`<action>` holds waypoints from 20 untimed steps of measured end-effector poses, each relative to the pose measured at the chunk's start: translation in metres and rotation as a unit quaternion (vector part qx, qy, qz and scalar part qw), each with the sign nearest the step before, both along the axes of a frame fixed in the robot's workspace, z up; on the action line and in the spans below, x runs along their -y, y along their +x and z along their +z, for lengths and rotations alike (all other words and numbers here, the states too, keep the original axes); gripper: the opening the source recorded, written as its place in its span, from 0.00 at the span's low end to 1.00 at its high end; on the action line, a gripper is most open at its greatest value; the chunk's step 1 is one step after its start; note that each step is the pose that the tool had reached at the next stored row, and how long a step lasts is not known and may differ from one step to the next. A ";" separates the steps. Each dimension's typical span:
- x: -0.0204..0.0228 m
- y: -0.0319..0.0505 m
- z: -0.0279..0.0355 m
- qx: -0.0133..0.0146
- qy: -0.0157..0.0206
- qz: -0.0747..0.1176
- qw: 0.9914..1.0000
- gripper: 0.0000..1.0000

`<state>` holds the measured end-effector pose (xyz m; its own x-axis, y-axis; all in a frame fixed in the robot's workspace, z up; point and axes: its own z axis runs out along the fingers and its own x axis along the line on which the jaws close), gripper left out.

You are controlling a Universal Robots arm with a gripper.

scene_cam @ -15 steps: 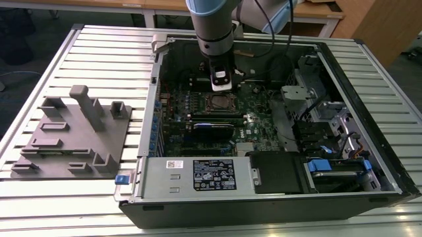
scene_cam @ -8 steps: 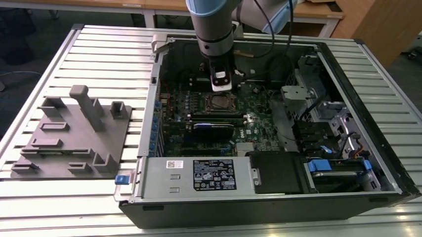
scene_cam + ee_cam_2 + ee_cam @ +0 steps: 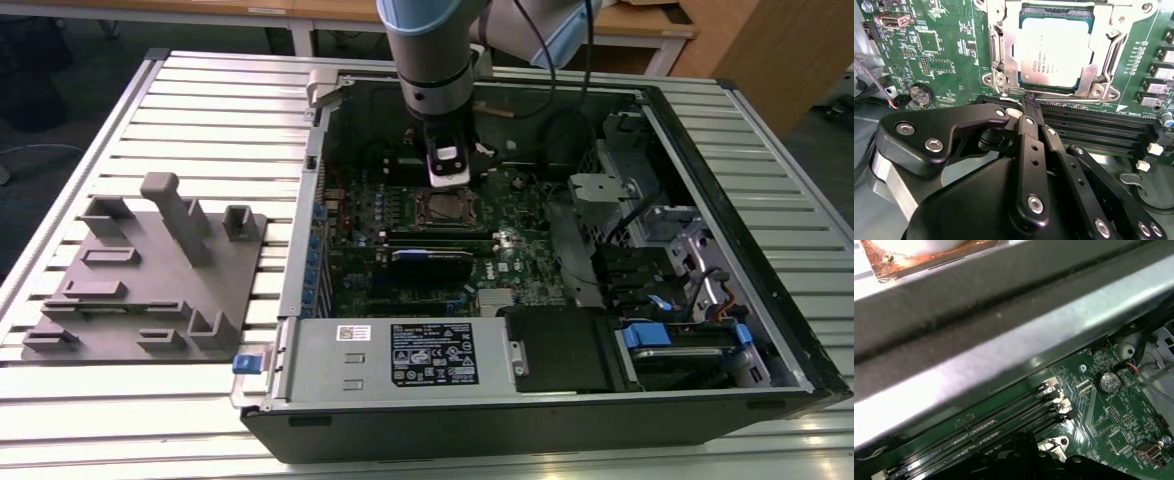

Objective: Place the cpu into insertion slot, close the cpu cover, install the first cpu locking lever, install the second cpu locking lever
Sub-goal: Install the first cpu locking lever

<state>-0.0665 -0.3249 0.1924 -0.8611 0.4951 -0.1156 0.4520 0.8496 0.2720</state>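
The cpu (image 3: 1054, 52) lies flat in the insertion slot (image 3: 447, 211) on the green motherboard (image 3: 939, 55), inside the open computer case (image 3: 534, 435). The cpu cover (image 3: 1003, 47) is folded down around it, its window framing the chip's metal top. The gripper (image 3: 1026, 102) hangs just beside the socket edge that faces the black memory slots (image 3: 1094, 127), its fingers drawn together with nothing visible between them.

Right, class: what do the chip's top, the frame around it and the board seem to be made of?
The chip: matte silvery top, probably plated metal. The frame: bright stamped steel, judging by glints and bent edges. The board: glossy green laminate, likely fibreglass.
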 end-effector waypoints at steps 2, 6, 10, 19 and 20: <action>0.0013 0.0003 0.0000 0.000 0.000 0.000 1.000 0.11; 0.0016 0.0004 0.0000 0.000 0.000 0.000 1.000 0.11; 0.0016 0.0004 0.0023 0.000 0.000 0.000 1.000 0.11; -0.0019 0.0004 0.0037 0.000 0.000 0.000 1.000 0.11; -0.0026 0.0004 0.0037 0.000 0.000 0.000 1.000 0.11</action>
<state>-0.0662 -0.3223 0.1961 -0.8611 0.4950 -0.1157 0.4519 0.8496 0.2719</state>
